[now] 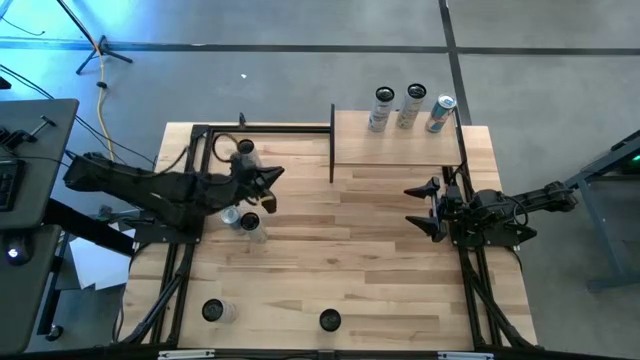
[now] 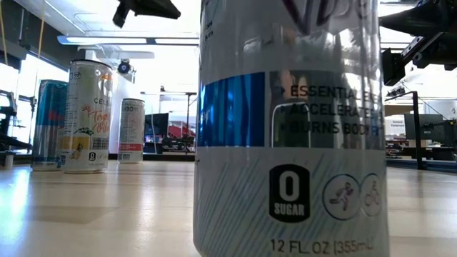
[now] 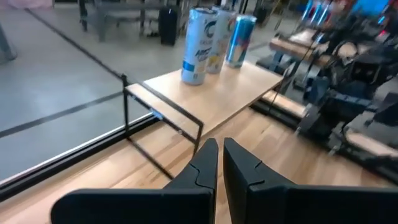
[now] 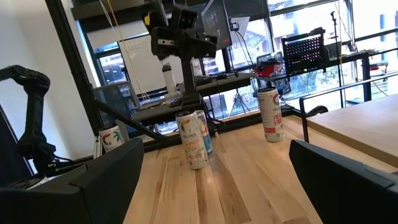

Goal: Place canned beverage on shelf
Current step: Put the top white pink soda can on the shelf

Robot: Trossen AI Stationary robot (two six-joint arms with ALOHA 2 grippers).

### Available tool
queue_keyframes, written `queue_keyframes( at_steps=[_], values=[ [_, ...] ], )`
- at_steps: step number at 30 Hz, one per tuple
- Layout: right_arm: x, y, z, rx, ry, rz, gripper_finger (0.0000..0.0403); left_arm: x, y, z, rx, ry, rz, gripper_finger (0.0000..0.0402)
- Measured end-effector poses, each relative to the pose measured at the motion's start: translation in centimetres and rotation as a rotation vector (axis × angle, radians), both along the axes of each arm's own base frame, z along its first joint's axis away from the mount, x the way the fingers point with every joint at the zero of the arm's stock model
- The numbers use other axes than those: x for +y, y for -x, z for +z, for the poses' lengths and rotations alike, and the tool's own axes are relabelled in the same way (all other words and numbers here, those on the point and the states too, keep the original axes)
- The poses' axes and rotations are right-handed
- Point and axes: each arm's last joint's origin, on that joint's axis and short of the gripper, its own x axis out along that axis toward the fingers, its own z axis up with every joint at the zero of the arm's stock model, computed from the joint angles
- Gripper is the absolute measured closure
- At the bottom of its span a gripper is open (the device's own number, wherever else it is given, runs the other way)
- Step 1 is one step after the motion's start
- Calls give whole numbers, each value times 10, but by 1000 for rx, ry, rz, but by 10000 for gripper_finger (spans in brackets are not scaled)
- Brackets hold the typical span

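The left arm reaches in high from the left edge of the bench point(image 1: 300, 260), stretched toward the middle, and its pincer point(image 1: 270, 186) has its two fingers point(image 3: 205, 165) pressed together with nothing between them, pointing toward the shelf point(image 1: 395, 150). The shelf, a small light-wood board on thin black posts, stands at the far right part of the bench, and three cans stand upright on it in a row along its far edge: a white can point(image 1: 381, 108), a pale can point(image 1: 411, 105) beside it, and a blue can point(image 1: 440, 113) at the right end. The right arm comes in from the right edge, folded near the shelf's near right corner, and its pincer point(image 1: 428, 208) stands spread wide and empty, facing left across the bench. Just beside the left arm a can point(image 1: 250, 222) stands near its wrist, and another can point(image 1: 244, 155) stands behind it near the black frame. Two more cans stand near the front edge of the bench, one at the left point(image 1: 213, 311) and one toward the middle point(image 1: 330, 320). In the low view one tall silver-and-blue can point(image 2: 289, 128) fills the foreground.
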Motion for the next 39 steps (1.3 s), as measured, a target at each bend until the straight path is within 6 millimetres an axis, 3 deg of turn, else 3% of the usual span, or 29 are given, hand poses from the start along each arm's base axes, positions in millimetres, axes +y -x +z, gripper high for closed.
queue_keyframes(
  at_steps=[7,15,28,39],
  values=[
    [0,0,0,0,0,1,14,24,-11,28,196,75,10,399],
    [0,0,0,0,0,1,14,70,-8,39,440,309,46,399],
    [0,0,0,0,0,3,14,133,20,26,585,738,141,399],
    [0,0,0,0,1,7,14,147,27,20,595,820,199,399]
  ],
)
